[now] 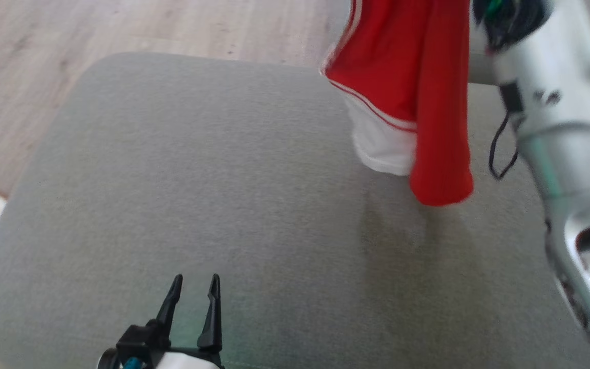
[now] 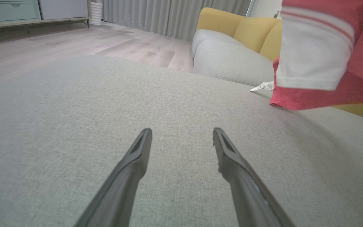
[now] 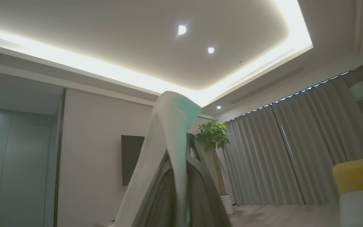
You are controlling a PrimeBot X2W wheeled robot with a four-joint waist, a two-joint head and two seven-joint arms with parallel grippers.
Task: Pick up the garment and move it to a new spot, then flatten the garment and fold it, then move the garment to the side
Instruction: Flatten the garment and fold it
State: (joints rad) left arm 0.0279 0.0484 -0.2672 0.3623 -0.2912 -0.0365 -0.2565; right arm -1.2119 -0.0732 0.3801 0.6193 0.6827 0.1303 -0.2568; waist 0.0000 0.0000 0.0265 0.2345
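- nearest to us, the left claw [image 1: 196, 279] hangs low over the near left of the grey cushion [image 1: 197, 169]. its two fingers are spread apart with nothing between them, and we judge it idle, not yet needed.
- the middle of the cushion, just beyond that claw, looks to us like room enough to lay the cloth out, but no laying out has begun.
- farther off and to the right, the garment [image 1: 407, 66] hangs from above as a bunched red and white drape over the far right of the cushion. its lowest red fold is close to the fabric, and we cannot tell whether it touches.
- up at the top of that drape, the right claw [image 3: 181, 151] is raised. its fingers are together, clamped on a pale fold of the garment, and the pale right arm [image 1: 556, 128] runs down the right side.
- so we count the pick-up as done and the carry to a new spot as under way. setting down, flattening, folding and moving aside are all left.
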